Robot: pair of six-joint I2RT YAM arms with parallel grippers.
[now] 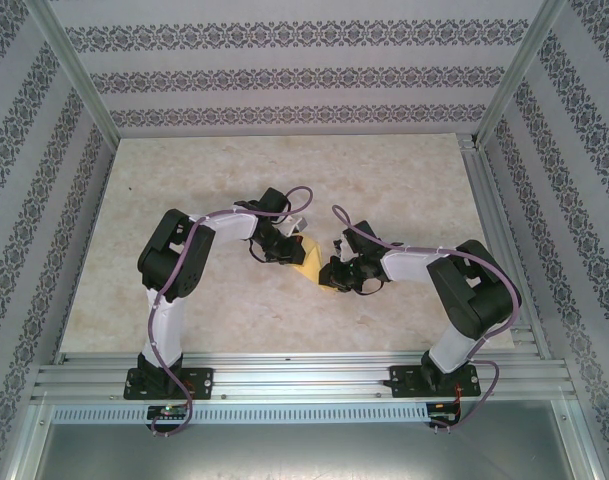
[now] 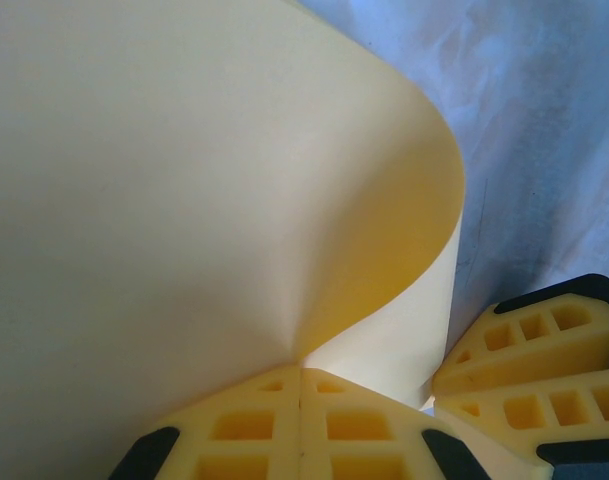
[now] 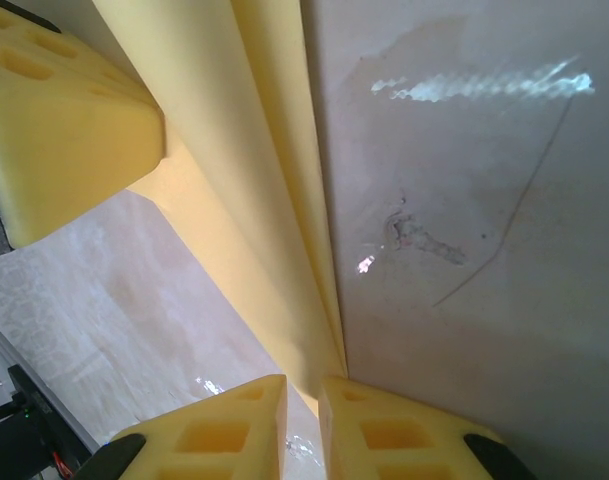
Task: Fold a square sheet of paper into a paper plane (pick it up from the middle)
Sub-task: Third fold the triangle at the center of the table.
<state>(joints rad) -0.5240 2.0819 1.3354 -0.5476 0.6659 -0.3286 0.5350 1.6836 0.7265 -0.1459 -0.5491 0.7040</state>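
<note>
A: Sheet (image 1: 307, 258) — where?
B: Centre of the table (image 1: 184, 300). Left gripper (image 2: 300, 395) clamped on its curled side, right gripper (image 3: 302, 400) part open around the folded edge — crease (image 3: 322, 250) runs straight out from it.

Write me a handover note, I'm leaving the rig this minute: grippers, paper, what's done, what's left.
Grippers: the left gripper has its jaws shut on the paper, which curls up out of them. The right gripper has its jaws part open around an edge of the paper, close beside the left one.
Paper: held by the left gripper at the middle of the table, bent over on itself rather than flat.
Done: paper gripped by the left arm and bent into layers.
Left: the creasing and shaping; no pointed form shows yet.
</note>
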